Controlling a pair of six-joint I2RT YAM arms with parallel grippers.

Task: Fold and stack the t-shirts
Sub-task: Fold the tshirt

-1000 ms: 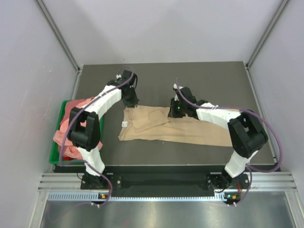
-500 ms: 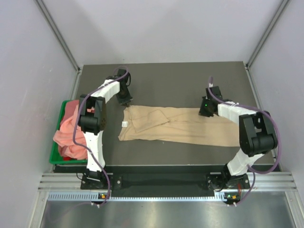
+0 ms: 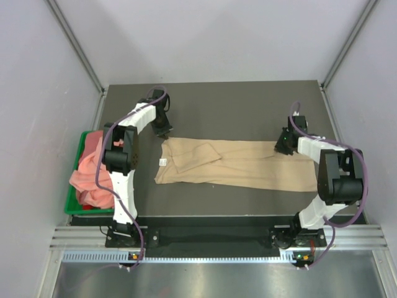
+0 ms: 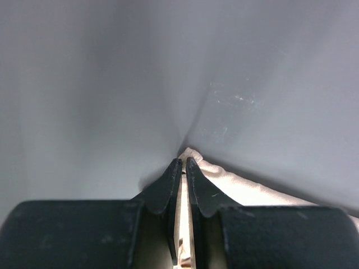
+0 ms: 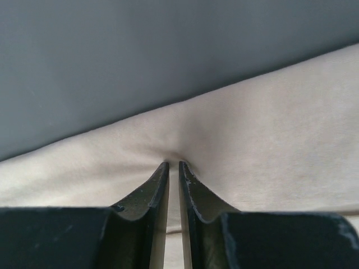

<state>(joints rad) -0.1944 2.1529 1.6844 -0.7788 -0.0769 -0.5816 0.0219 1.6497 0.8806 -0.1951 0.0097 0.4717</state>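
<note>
A tan t-shirt (image 3: 232,164) lies stretched out flat across the middle of the dark table, with a small white neck label (image 3: 162,162) at its left end. My left gripper (image 3: 162,131) is shut on the shirt's far left corner; in the left wrist view the cloth (image 4: 235,188) is pinched between the fingertips (image 4: 183,163). My right gripper (image 3: 285,148) is shut on the shirt's far right edge; in the right wrist view the cloth (image 5: 252,151) puckers at the fingertips (image 5: 173,166). Salmon-pink t-shirts (image 3: 87,174) are heaped in the bin at the left.
A green plastic bin (image 3: 70,200) sits at the table's left edge, beside the left arm's base. Grey walls enclose the table on the left, back and right.
My right gripper has moved along the shirt's far edge to the right, from the middle to the right side. My left gripper shifted slightly left and down to the left corner.
</note>
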